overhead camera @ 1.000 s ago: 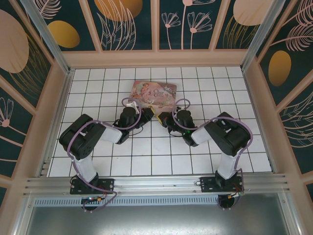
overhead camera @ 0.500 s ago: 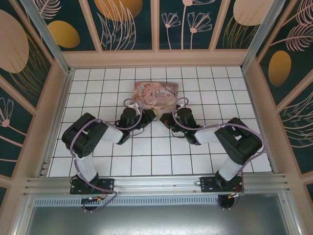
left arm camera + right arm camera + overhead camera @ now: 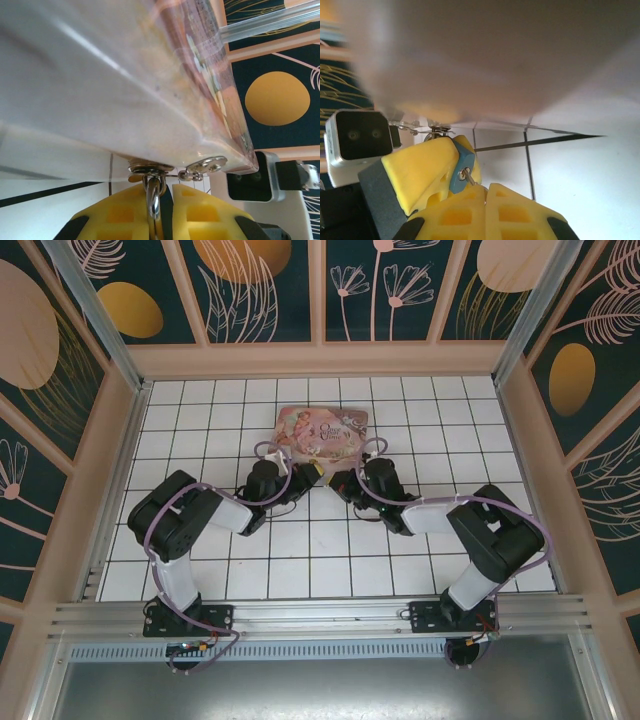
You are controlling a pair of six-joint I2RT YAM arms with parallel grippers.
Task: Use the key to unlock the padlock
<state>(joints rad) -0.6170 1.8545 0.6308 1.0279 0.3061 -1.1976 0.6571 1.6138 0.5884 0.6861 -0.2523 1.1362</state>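
Observed from the near side of the counter [image 3: 300, 552], a white tiled surface. A pink illustrated tin box [image 3: 322, 432] lies toward the far middle. Both arms reach in to its near edge, the left from about eight o'clock and the right from about four o'clock, and their tips meet at the tin's six o'clock position.

Left hand [image 3: 160, 194]: closed. In the left wrist view its yellow fingers [image 3: 117, 212] pinch the thin silvery shackle of the padlock [image 3: 153, 196], which stands upright between them. The top of the shackle meets the metal hasp fittings [image 3: 202, 163] on the tin's lower edge. It appears to pass through the ring there, though the joint is too crowded to confirm.

Right hand [image 3: 483, 194]: closed on the key [image 3: 467, 175]. In the right wrist view only a short silvery stub of the key shows above the fingertips. Its tip sits at the keyhole in the padlock's blue body (how deep it is seated cannot be judged). The blue body is clamped in the left hand's yellow pads at about ten o'clock from the right hand's tips, directly below the tin's edge.

The padlock is therefore off the counter, held between the two hands and hard against the tin. The shackle appears closed.
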